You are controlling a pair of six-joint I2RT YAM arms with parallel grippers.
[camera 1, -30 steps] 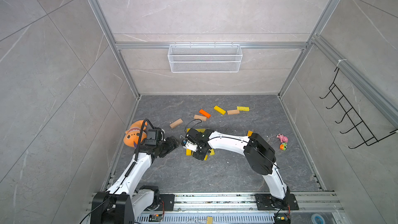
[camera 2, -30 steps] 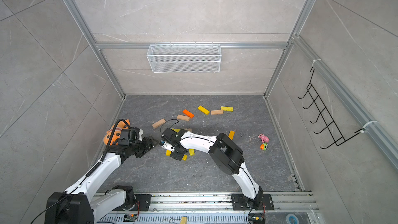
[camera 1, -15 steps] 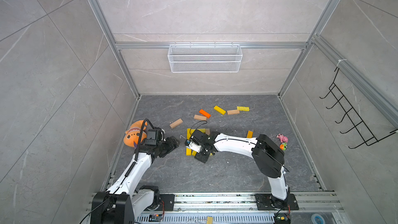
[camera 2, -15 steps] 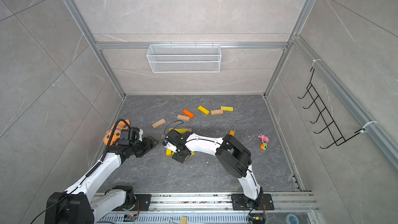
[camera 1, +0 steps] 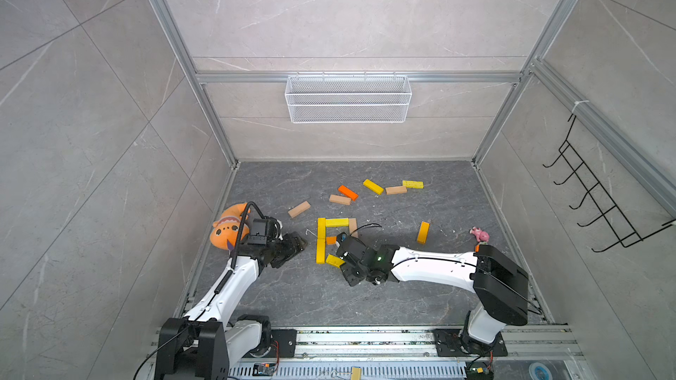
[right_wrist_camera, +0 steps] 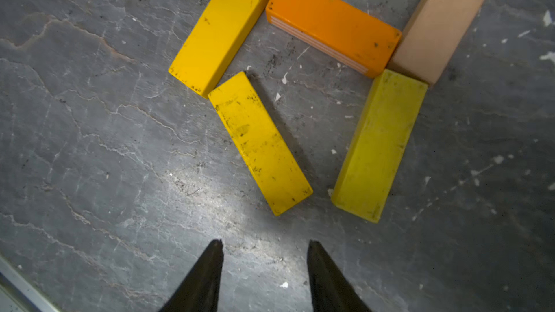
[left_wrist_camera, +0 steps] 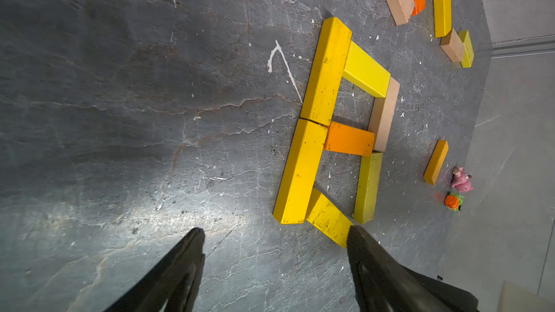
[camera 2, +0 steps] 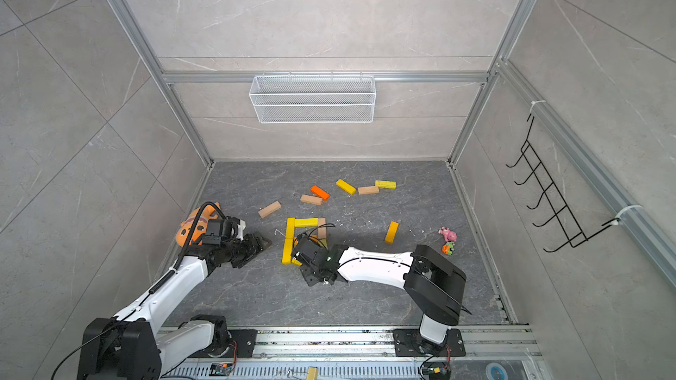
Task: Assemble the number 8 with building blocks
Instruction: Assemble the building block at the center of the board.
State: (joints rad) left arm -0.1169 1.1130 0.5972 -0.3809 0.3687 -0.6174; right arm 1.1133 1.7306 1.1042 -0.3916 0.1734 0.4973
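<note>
Roughly midway across the worktop (camera 1: 365,297), a part-built figure of building blocks (camera 1: 321,235) is laid flat. Its left side is made of two bars end to end, the rear yellow bar (left_wrist_camera: 326,72) and the front yellow bar (left_wrist_camera: 300,172). The back is closed by a pale yellow bar (left_wrist_camera: 366,73), the right side is made by a tan bar (left_wrist_camera: 384,115) and a yellow-green bar (left_wrist_camera: 368,187), and an orange bar (left_wrist_camera: 348,142) is laid across the middle. At the front, a scuffed yellow bar (right_wrist_camera: 259,142) is seen askew, one end touching the front yellow bar, the other short of the yellow-green bar. The right gripper (right_wrist_camera: 265,243) is held just in front of that askew bar, fingers apart, nothing between them. The left gripper (left_wrist_camera: 274,231) is held just left of the figure, fingers wide apart and empty. Six loose blocks (camera 1: 373,186) are scattered toward the back edge, and one amber block (camera 1: 423,232) is set toward the right edge. An orange plush toy (camera 1: 228,226) is seen at the left edge.
</note>
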